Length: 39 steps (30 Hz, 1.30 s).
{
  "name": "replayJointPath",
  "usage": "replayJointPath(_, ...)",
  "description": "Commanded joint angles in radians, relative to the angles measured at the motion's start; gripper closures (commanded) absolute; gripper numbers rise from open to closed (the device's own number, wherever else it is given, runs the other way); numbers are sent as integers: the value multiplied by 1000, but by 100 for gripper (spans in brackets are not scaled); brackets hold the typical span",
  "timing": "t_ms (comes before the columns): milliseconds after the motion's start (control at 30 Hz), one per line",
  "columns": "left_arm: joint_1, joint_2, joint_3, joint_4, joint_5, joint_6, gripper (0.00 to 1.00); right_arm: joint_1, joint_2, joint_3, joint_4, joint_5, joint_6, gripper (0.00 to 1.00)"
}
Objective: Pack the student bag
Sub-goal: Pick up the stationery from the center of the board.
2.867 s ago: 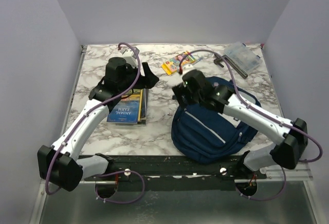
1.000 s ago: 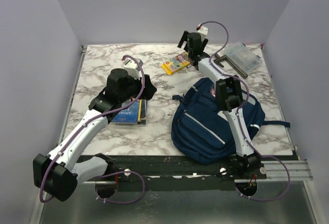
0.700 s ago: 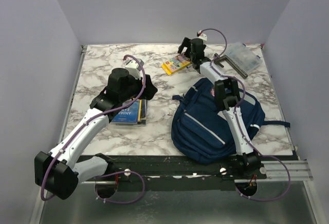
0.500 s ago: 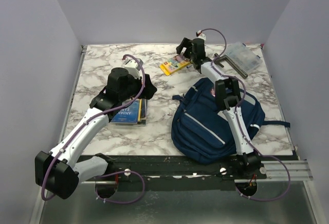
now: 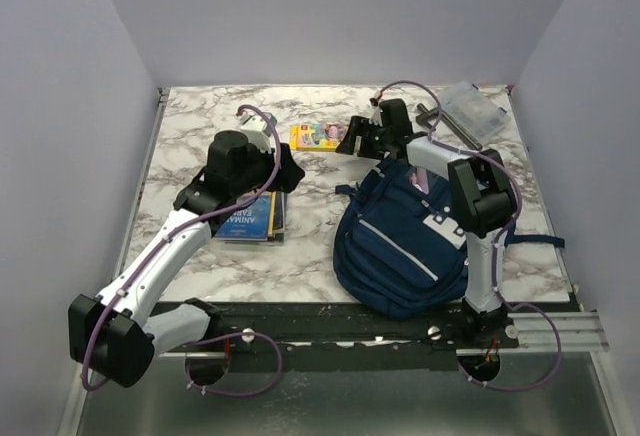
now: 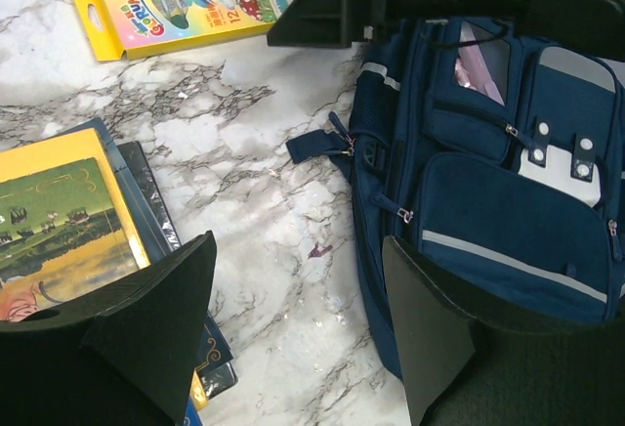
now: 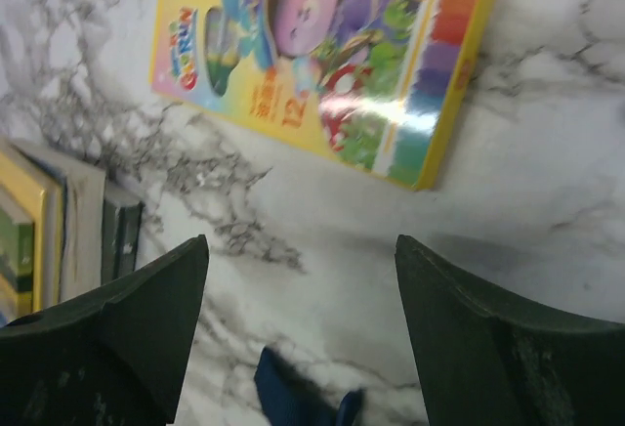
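The student bag (image 5: 415,241), a navy backpack with grey stripes, lies at the front right; it also shows in the left wrist view (image 6: 498,191). My right gripper (image 5: 348,144) is open and empty, low over the marble just behind the bag's top, beside a yellow crayon box (image 5: 315,136). In the right wrist view the crayon box (image 7: 322,55) lies beyond the open gripper (image 7: 301,250), with a blue bag strap (image 7: 293,397) below. My left gripper (image 5: 290,170) is open and empty (image 6: 298,289), over the marble between a stack of books (image 5: 250,216) and the bag.
A clear plastic case (image 5: 472,108) with a dark bar (image 5: 430,116) beside it lies at the back right. The book stack (image 6: 68,240) lies left of the left gripper. Grey walls close in the marble table (image 5: 200,116) on three sides.
My right arm swung from the table's back down and left to the bag's top edge. The crayon box slid left. My left arm barely moved.
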Motion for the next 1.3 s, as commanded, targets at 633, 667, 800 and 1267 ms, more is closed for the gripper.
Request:
replayJointPath(633, 16, 36, -21, 26, 58, -86, 19, -32, 427, 574, 165, -81, 7, 5)
replayJointPath(667, 16, 36, -25, 30, 49, -102, 19, -31, 448, 598, 171, -115, 9, 6)
replayJointPath(800, 16, 56, -37, 45, 46, -209, 20, -31, 488, 622, 146, -250, 37, 12)
replayJointPath(1267, 13, 322, 43, -29, -80, -618, 23, 48, -209, -419, 334, -203, 181, 18)
